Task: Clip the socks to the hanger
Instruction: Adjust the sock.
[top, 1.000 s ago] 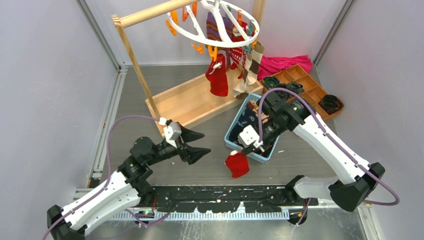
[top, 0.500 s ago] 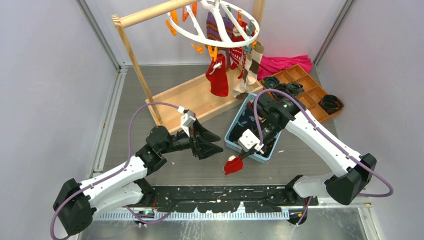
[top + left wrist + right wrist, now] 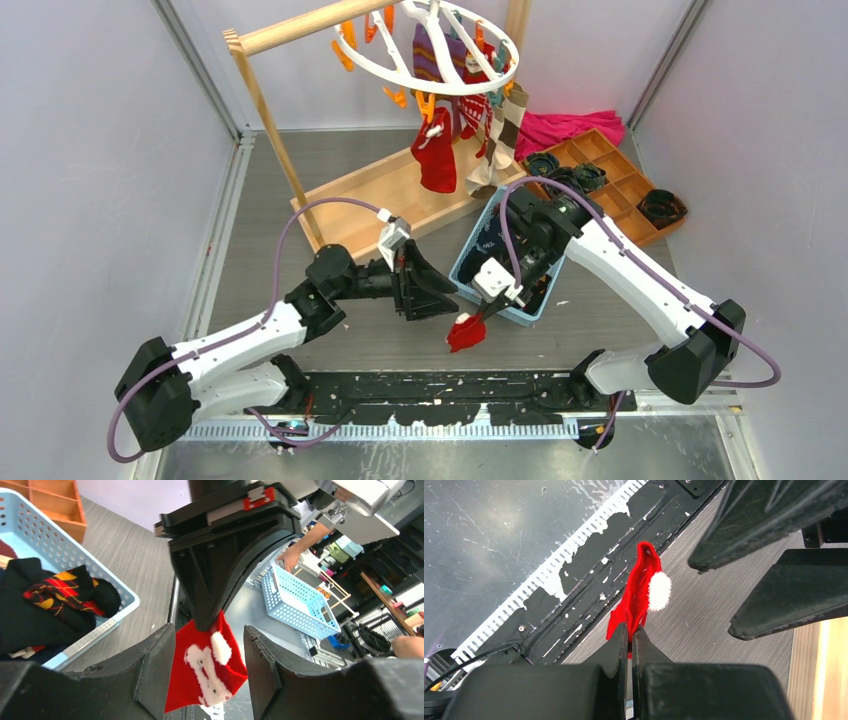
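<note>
Left hand, jaws apart, was just short of what the right hand was clamped on: a handover, I judged, calling for the left to close before the right let go. Beyond the bench stood the hanger, well apart past the basket, whose near rim crowded the dangling red sock; room lay leftward.

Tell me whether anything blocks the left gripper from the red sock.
Nothing visible does. The left gripper, fingers open, faces the red sock hanging from the right gripper; the blue basket sits aside.
</note>
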{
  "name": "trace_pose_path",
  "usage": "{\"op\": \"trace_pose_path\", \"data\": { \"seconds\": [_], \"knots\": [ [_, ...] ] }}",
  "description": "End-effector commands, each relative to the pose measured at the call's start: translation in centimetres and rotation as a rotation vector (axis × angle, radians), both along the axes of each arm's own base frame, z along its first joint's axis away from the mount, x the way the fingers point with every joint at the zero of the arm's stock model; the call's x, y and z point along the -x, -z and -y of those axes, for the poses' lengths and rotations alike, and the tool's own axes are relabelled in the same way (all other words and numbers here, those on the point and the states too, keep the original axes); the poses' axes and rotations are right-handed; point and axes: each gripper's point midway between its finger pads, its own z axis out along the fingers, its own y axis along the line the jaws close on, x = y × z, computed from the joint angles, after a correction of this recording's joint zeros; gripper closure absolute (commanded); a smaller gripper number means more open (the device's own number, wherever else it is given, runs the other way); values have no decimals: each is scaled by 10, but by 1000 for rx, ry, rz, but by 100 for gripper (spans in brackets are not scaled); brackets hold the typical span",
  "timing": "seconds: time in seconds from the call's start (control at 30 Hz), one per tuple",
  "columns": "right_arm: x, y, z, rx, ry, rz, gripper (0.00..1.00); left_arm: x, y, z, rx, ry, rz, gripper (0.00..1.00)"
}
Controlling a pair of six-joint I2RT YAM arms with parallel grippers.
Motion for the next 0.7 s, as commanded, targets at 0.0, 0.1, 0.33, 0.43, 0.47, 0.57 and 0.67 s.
{"op": "trace_pose_path", "data": {
  "seconds": [0.0,0.1,0.33,0.43,0.47,0.57,0.67],
  "knots": [
    [3,-11,-3,-28,-22,-8,99,14,-15,8,-5,70,58,48],
    [4,-11,-3,-27,-24,-13,99,19,-9,12,-48,101,74,53],
    [4,-11,-4,-24,-26,-16,99,24,4,18,-142,133,96,55],
    [4,-11,-4,-23,-25,-18,99,30,6,21,-158,161,102,56],
    [4,-10,-3,-22,-25,-18,99,32,7,22,-163,172,104,57],
    [3,-10,-3,-21,-24,-18,99,35,10,25,-187,190,106,60],
    [3,-10,-3,-21,-25,-18,99,40,13,26,-206,214,109,65]
  ]
}}
